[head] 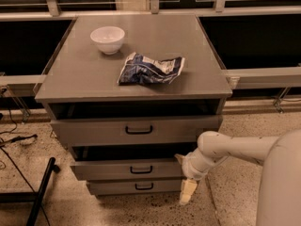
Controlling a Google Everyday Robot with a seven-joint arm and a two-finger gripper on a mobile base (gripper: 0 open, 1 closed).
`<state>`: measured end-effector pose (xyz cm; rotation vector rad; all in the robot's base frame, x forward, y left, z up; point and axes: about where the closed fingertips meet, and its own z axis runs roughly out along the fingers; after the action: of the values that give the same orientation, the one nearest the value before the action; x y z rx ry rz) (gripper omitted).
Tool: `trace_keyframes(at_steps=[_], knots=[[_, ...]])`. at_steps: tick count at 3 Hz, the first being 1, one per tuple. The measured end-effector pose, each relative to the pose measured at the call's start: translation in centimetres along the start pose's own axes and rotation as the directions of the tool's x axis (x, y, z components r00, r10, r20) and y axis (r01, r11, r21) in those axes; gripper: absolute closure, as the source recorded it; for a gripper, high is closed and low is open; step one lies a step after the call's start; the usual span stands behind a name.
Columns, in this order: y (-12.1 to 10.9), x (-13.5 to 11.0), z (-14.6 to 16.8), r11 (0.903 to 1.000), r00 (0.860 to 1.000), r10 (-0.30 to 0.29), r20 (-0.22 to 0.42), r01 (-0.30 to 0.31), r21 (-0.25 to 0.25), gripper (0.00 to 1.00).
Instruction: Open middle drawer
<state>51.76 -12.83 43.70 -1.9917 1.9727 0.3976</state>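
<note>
Cabinet: a grey unit (84, 79) with a flat top and three drawers stacked in its front.
Middle drawer: the middle drawer (108, 170) sits between the other two, its small black loop handle (141, 170) at the centre of the front; a dark gap shows above its front edge, so it stands partly out.
Top drawer: the top drawer (94, 132) is also a little out, with a dark opening above it.
Bottom drawer: the bottom drawer (113, 187) is lowest and set furthest back.
Gripper: the gripper (187, 192) hangs at the right end of the middle drawer's front, its cream tip pointing down to the floor beside the bottom drawer.
Grip: the gripper is wide open (the wrist covers much of it).
Arm: the white arm (235, 147) reaches in from the right.
On top: a white bowl (107, 39) at the back left, a crumpled blue and white bag (150, 69) near the middle, the two apart.
Floor: speckled stone (225, 192), with a black stand leg (40, 194) at the left.
</note>
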Motion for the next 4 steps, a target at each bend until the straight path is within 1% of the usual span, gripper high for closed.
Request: trace_keyframes(at_steps=[1, 2, 3, 4], knots=[[1.2, 0.5, -0.5, 0.9994, 1.000, 0.012, -0.007, -0.012, -0.032, 0.00], [2.9, 0.9, -1.0, 0.9969, 1.000, 0.016, -0.022, -0.017, -0.077, 0.00], [2.9, 0.9, -1.0, 0.9969, 1.000, 0.016, -0.022, -0.017, -0.077, 0.00], [2.3, 1.3, -1.5, 0.9987, 0.999, 0.028, 0.015, -0.028, -0.043, 0.00]])
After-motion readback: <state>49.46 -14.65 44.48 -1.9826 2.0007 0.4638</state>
